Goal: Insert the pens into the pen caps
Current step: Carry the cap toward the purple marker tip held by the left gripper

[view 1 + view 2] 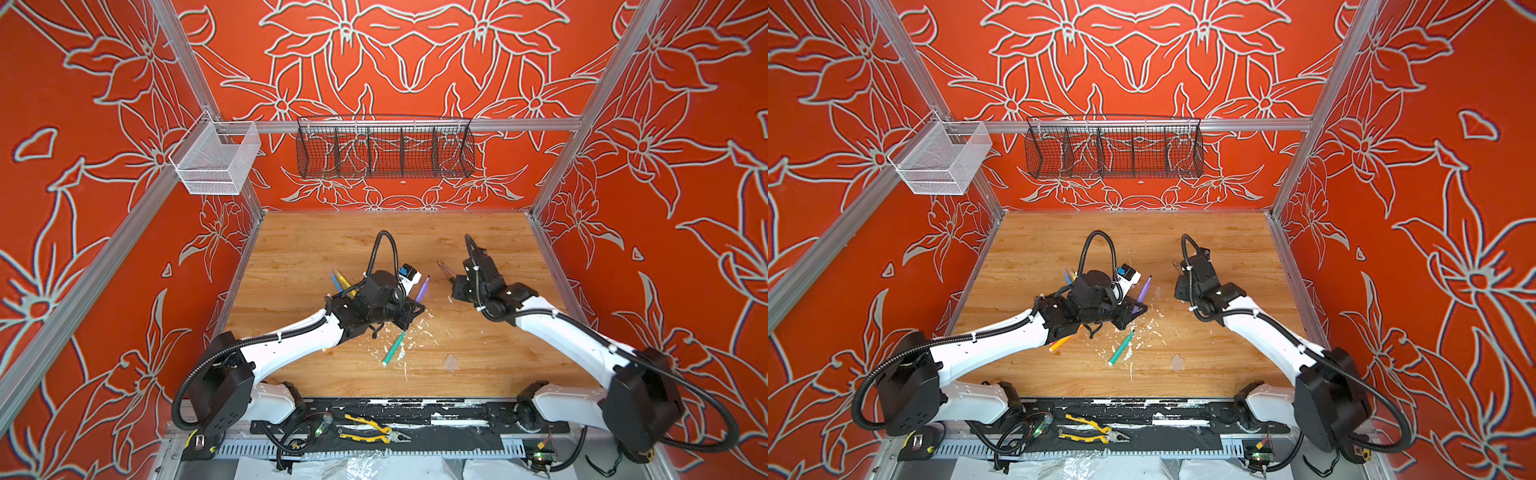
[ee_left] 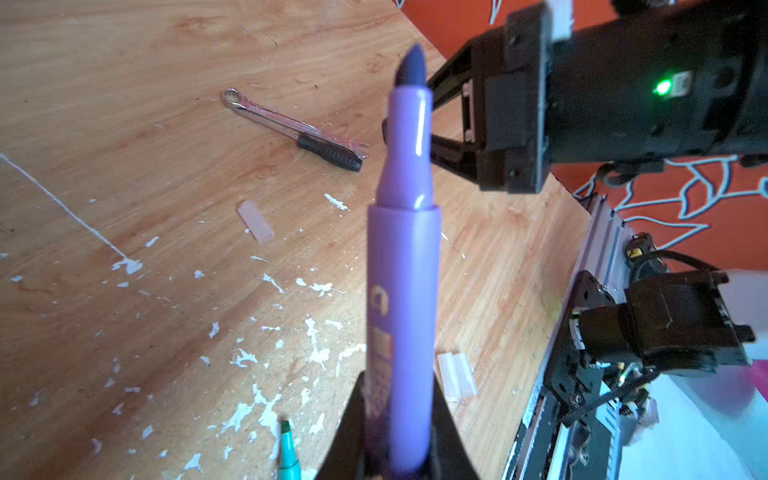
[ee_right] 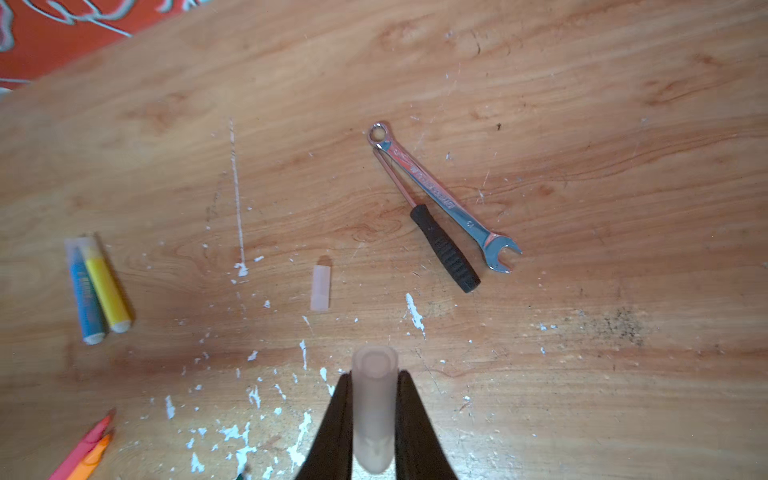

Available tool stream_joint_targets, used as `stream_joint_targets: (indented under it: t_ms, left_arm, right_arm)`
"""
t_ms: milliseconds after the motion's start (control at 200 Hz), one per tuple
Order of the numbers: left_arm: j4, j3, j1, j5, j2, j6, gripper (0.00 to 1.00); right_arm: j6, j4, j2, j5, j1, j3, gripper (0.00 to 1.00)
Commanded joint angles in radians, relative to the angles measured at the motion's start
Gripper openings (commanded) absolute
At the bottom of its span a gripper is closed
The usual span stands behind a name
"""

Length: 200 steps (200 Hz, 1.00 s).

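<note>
Now, at the left gripper [image 2: 401, 419]: clamps firmly the purple pen [image 2: 405, 249], felt tip bare, close to the right gripper [image 3: 375, 432] yet apart from it. At the right gripper: pinches a clear cap [image 3: 375, 370] by its sides, open mouth forward, not yet on the pen.

By judgement, about one third done: appears finished for the blue pen [image 3: 86, 299] and the yellow pen [image 3: 107, 291], lying side by side with pale caps on. Left to cap after the purple one: the green pen [image 1: 394, 348], the pink-red pen [image 3: 83, 442] and the orange pen [image 3: 93, 459], all bare on the wooden table [image 1: 316, 241]. Waiting loose there: a single cap [image 3: 320, 287] and a pair of caps [image 2: 455, 374].

Further out: white paint flecks [image 3: 413, 309], a wrench [image 3: 440, 195] beside a dark-handled tool [image 3: 444, 249], red flowered walls [image 1: 83, 124], a black wire basket [image 1: 384, 149] and a white wire basket [image 1: 216, 160].
</note>
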<state>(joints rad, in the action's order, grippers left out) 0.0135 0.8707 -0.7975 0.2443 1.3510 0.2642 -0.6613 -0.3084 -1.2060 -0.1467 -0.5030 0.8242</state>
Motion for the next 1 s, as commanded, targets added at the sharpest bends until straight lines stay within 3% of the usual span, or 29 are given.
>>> stream_joint_targets:
  t_ms: [0,200,290,370,510,610,706,996]
  left_arm:
    - [-0.032,-0.021,-0.002,0.035,-0.041,-0.022,0.00]
    - [-0.075,-0.058,-0.001,0.040,-0.077,-0.016,0.00]
    - [-0.113,-0.091,0.009,0.034,-0.096,0.004,0.00]
    - [-0.150,-0.116,0.022,0.055,-0.107,0.021,0.00]
    - [-0.166,-0.122,0.026,0.069,-0.100,0.027,0.00]
    - [-0.270,-0.174,0.038,-0.021,-0.078,0.153,0.00]
    - [-0.372,-0.170,0.075,0.039,-0.027,0.254,0.00]
    - [-0.243,-0.080,0.035,0.080,0.040,0.082,0.00]
  right_arm:
    - [0.006,0.181,0.082,0.053,0.006,-0.067,0.10]
    - [-0.021,0.344,0.237,0.151,0.007,-0.184,0.05]
    - [-0.054,0.412,0.309,0.127,0.006,-0.225,0.05]
    - [-0.112,0.379,0.354,0.073,0.007,-0.199,0.05]
    - [-0.170,0.398,0.345,0.138,0.007,-0.153,0.03]
    - [-0.179,0.588,0.339,0.219,0.006,-0.232,0.03]
    - [-0.161,0.602,0.354,0.245,0.008,-0.248,0.03]
    - [-0.142,0.646,0.431,0.236,0.013,-0.307,0.04]
